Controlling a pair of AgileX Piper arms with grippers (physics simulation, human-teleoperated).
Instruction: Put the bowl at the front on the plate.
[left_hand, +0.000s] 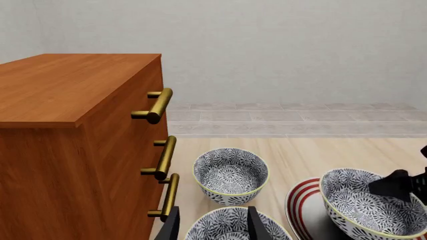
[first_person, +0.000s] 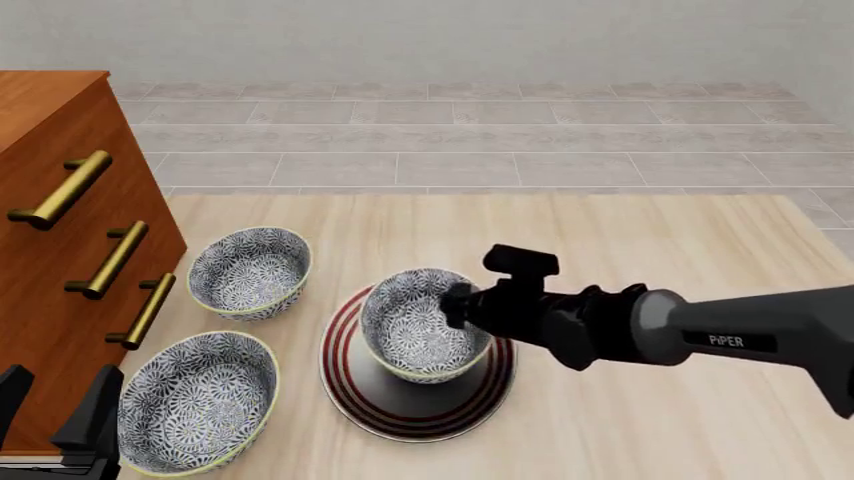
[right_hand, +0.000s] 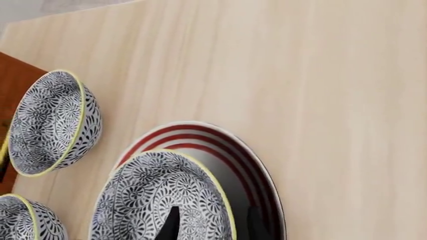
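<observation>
Right pincer (first_person: 461, 305) is open around the rim of the bowl (first_person: 416, 328), one finger inside the patterned wall and one outside, as the right wrist view shows with the dark fingers (right_hand: 172, 224) straddling the yellow-green edge. That bowl sits on the plate (first_person: 407, 418), tilted a touch toward the arm, with the red rings showing all around its base. Over on the other side, the left pincer (first_person: 54, 425) hangs low at the near left corner of the bench (first_person: 641, 250), its fingers parted and gripping nothing, right above the near edge of a second patterned bowl (first_person: 198, 400). A third bowl (first_person: 250, 270) stands farther back, just beside the wooden drawer cabinet (first_person: 60, 240), whose three brass handles (first_person: 110, 260) face the bowls. Both spare bowls rest upright on the bench, apart from the plate, the nearer one close to its rim. Beyond the far edge of the bench lies a pale tiled floor (first_person: 467, 140).
</observation>
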